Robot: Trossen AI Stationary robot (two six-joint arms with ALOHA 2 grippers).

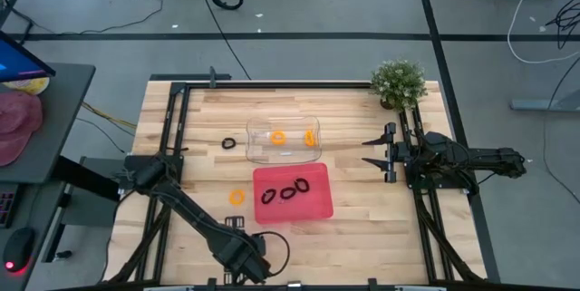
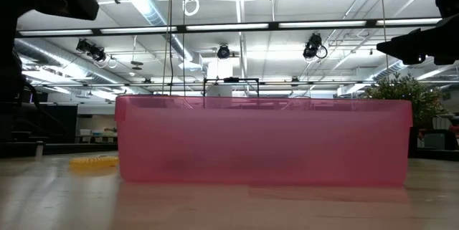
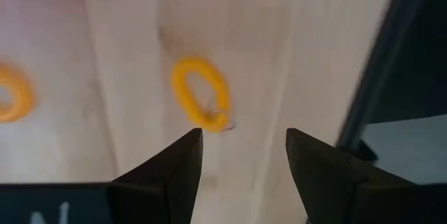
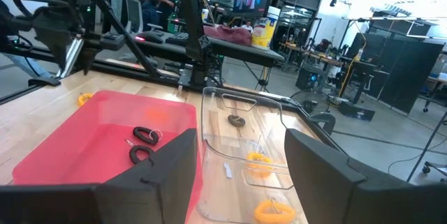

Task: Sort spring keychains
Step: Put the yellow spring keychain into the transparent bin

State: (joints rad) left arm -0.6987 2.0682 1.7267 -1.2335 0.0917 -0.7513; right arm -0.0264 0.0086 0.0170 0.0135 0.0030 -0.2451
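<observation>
My left gripper (image 3: 244, 137) is open and hangs over the wood near the table's near edge (image 1: 252, 267), touching nothing. An orange spring keychain (image 3: 201, 102) lies flat just beyond its fingertips, and another orange keychain (image 3: 10, 95) lies farther off. My right gripper (image 4: 241, 137) is open and waits at the table's right side (image 1: 373, 150), facing the trays. The red tray (image 1: 317, 208) holds three black keychains (image 1: 286, 192). The clear tray (image 1: 258, 150) holds two orange keychains (image 1: 278, 136). One orange keychain (image 1: 236, 197) and one black keychain (image 1: 228, 143) lie on the table left of the trays.
A potted plant (image 1: 399, 82) stands at the far right corner. Dark frame rails (image 1: 177, 119) run along the table's left and right sides. The red tray (image 2: 262, 140) fills the low view, with an orange keychain (image 2: 93, 161) left of it. Bare wood lies between the trays and my right gripper.
</observation>
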